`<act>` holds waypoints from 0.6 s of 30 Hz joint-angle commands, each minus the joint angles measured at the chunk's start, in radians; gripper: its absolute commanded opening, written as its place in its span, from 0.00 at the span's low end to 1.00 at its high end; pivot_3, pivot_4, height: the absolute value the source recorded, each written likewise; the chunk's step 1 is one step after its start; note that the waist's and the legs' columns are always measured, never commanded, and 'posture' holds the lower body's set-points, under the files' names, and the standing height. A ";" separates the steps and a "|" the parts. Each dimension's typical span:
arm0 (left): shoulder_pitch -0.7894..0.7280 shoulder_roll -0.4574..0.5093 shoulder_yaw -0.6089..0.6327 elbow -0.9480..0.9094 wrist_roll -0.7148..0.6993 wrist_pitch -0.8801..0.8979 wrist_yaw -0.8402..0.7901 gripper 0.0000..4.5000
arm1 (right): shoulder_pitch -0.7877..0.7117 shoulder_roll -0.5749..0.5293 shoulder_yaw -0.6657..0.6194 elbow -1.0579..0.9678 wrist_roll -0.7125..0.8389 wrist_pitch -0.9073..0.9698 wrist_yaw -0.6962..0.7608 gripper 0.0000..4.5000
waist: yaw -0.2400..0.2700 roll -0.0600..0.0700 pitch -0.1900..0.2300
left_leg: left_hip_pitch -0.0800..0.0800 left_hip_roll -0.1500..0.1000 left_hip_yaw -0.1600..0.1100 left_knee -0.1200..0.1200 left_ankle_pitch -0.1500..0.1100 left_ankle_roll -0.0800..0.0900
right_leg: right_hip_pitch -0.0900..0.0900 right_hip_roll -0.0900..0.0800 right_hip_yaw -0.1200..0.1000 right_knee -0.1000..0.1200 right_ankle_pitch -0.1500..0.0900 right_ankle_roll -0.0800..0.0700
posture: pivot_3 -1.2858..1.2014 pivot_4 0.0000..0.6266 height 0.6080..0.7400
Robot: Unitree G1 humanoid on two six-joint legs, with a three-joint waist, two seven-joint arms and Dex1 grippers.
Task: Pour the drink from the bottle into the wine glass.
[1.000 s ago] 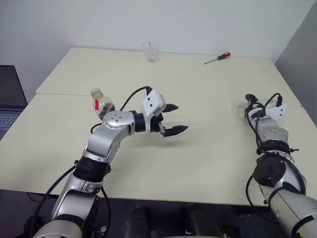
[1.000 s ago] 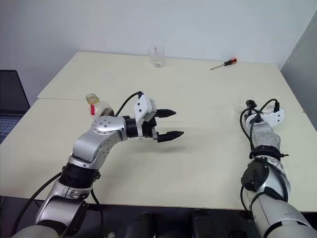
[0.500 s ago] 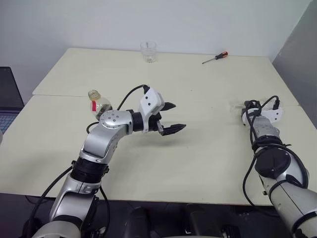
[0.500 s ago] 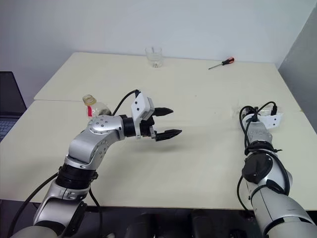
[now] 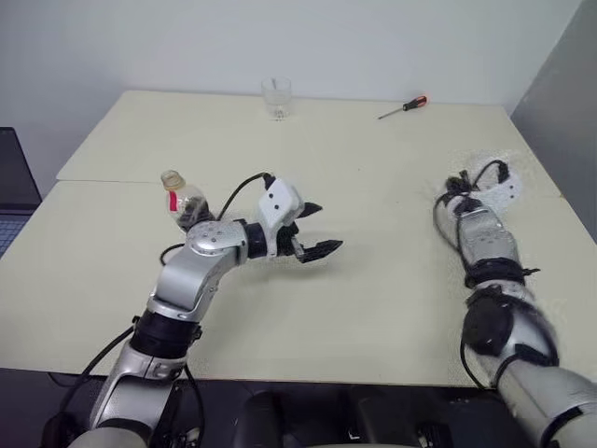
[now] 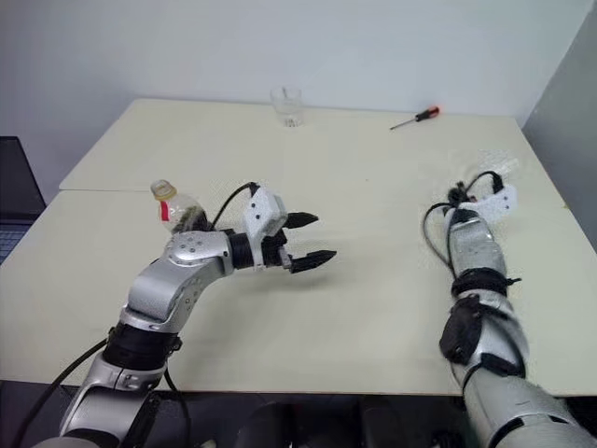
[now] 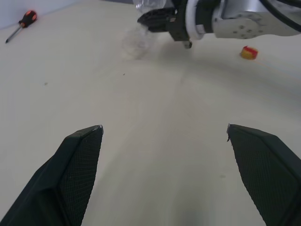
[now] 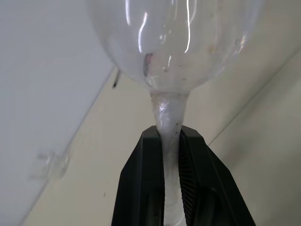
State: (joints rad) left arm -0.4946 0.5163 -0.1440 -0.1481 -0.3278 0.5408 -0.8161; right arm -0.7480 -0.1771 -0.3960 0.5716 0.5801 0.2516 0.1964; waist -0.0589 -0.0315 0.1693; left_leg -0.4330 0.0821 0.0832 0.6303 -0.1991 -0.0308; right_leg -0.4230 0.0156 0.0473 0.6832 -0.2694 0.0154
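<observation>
The wine glass (image 8: 174, 42) is clear and empty, and my right gripper (image 8: 168, 134) is shut on its stem at the table's right side. The left wrist view shows that gripper (image 7: 149, 20) with the glass (image 7: 135, 41) blurred at its tip. The bottle (image 5: 185, 199) stands uncapped at the left, just behind my left forearm, with a red label strip and a little dark drink (image 5: 194, 213) low inside. My left gripper (image 5: 315, 230) hangs open over the middle of the table, holding nothing.
A short clear tumbler (image 5: 276, 97) stands at the table's far edge, and a red-handled screwdriver (image 5: 403, 107) lies to its right. A small red and yellow cap (image 7: 249, 52) rests on the table near the right arm. A laptop (image 5: 14, 182) sits off the left edge.
My right gripper has shut on the wine glass stem, and its wrist has swung with the glass. The left gripper has drifted a little left and down, still open.
</observation>
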 commanded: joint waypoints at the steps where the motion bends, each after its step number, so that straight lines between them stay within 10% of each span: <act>1: 0.042 0.039 0.062 -0.061 -0.033 0.015 -0.013 1.00 | 0.100 0.040 0.300 -0.305 -0.182 -0.092 0.152 0.04 | -0.001 0.002 0.000 | 0.000 0.001 0.000 -0.001 0.000 0.000 | -0.001 0.000 0.000 0.000 0.000 -0.001 | 0.52 0.24 1.00; 7: 0.085 0.071 0.163 -0.046 -0.102 0.071 -0.008 1.00 | 0.121 0.111 0.518 -0.257 -0.358 -0.185 0.207 0.04 | 0.011 0.001 0.000 | 0.000 -0.001 0.000 0.001 0.000 -0.001 | 0.001 -0.001 -0.003 0.002 -0.002 -0.002 | 0.52 0.24 1.00; 18: 0.175 0.069 0.176 -0.113 -0.110 0.090 0.040 1.00 | 0.042 0.187 0.519 0.110 -0.508 -0.425 0.111 0.04 | 0.026 -0.001 0.000 | 0.000 -0.001 0.000 0.010 0.000 -0.001 | 0.003 -0.002 -0.003 0.003 -0.001 -0.002 | 0.52 0.24 1.00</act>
State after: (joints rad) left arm -0.3191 0.5851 0.0134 -0.2138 -0.4251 0.6321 -0.7837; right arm -0.6925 0.0077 0.1384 0.6643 0.0885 -0.1525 0.3209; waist -0.0329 -0.0322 0.1694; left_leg -0.4328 0.0815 0.0834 0.6399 -0.1987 -0.0317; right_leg -0.4203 0.0137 0.0446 0.6882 -0.2706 0.0132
